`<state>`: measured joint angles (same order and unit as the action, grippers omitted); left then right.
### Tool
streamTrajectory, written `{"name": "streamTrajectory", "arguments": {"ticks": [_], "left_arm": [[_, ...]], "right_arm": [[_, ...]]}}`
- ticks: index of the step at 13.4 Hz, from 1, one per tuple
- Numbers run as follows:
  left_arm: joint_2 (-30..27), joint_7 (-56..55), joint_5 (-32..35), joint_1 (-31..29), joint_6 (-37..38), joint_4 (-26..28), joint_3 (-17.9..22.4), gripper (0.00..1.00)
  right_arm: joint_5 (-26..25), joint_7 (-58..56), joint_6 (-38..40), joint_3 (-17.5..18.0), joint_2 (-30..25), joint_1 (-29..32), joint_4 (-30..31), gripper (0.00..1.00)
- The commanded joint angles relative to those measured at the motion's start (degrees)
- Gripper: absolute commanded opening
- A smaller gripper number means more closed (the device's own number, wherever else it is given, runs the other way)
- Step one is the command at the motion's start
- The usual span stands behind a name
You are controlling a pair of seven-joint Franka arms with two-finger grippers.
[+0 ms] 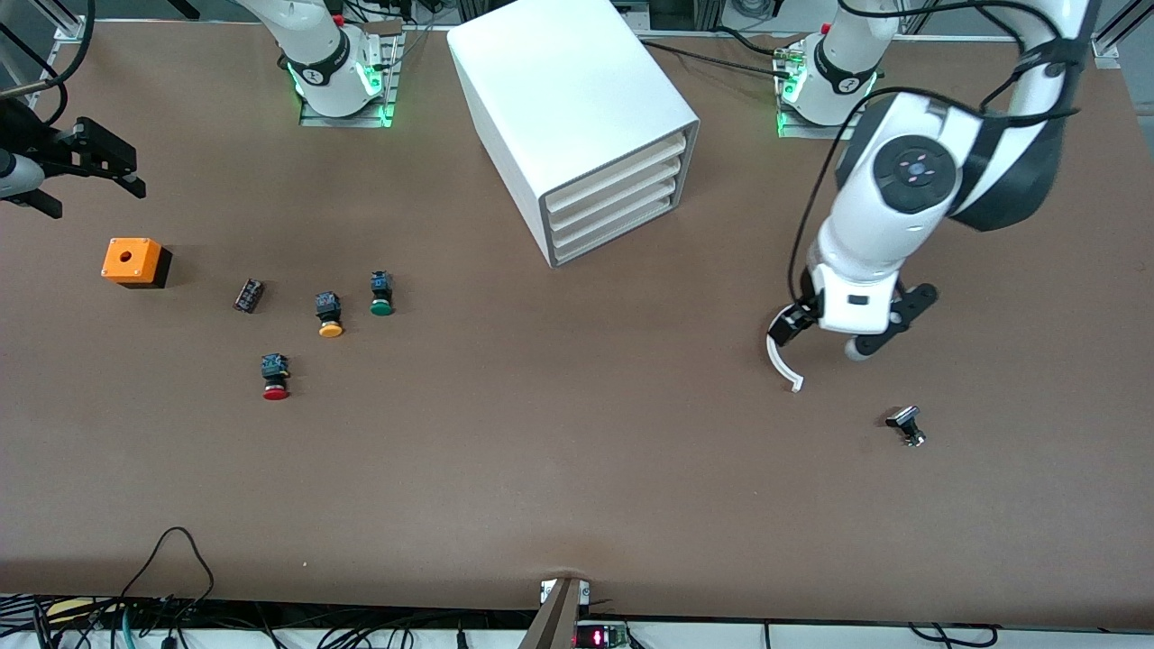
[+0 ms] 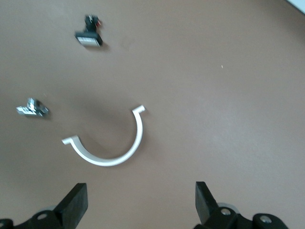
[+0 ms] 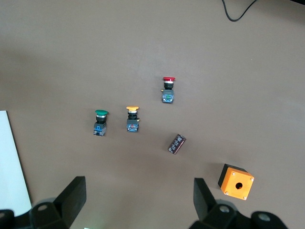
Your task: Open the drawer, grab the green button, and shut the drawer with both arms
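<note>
- Two pincers hang spread and empty: left pincer (image 1: 825, 338) at frame right over the table (image 1: 577, 469), right pincer (image 1: 90, 176) at upper left.
- Drawer (image 1: 618, 236), upper centre, sits shut; hook its front edge squarely.
- Button (image 1: 380, 295) lies mid-left on the table.

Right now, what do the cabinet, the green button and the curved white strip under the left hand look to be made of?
Cabinet: probably plastic, since its white faces are smooth and matte.
Green button: likely moulded plastic, with a glossy green cap on a black-and-blue body.
Curved strip: looks like thin white plastic, an even half ring lying flat below the open left hand.
</note>
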<state>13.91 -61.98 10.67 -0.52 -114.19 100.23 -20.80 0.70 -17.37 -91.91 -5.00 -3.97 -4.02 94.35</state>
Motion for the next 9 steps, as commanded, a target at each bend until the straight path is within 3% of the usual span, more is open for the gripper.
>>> {"name": "streamTrajectory", "arguments": {"ticks": [1,6,9], "left_arm": [[-2.65,6.23,0.31,-1.94,2.39,0.06,0.32,0.99],[-8.10,25.46,-5.92,-1.51,8.53,-0.64,8.48,0.99],[-8.11,43.27,-6.63,-1.68,18.36,-7.83,12.08,1.00]], "right_arm": [[0.35,0.94,0.33,0.17,0.72,0.06,-1.63,1.00],[0.26,0.94,0.41,0.08,0.72,0.06,-1.63,1.00],[0.26,0.94,0.68,0.08,0.72,0.06,-1.63,1.00]]}}
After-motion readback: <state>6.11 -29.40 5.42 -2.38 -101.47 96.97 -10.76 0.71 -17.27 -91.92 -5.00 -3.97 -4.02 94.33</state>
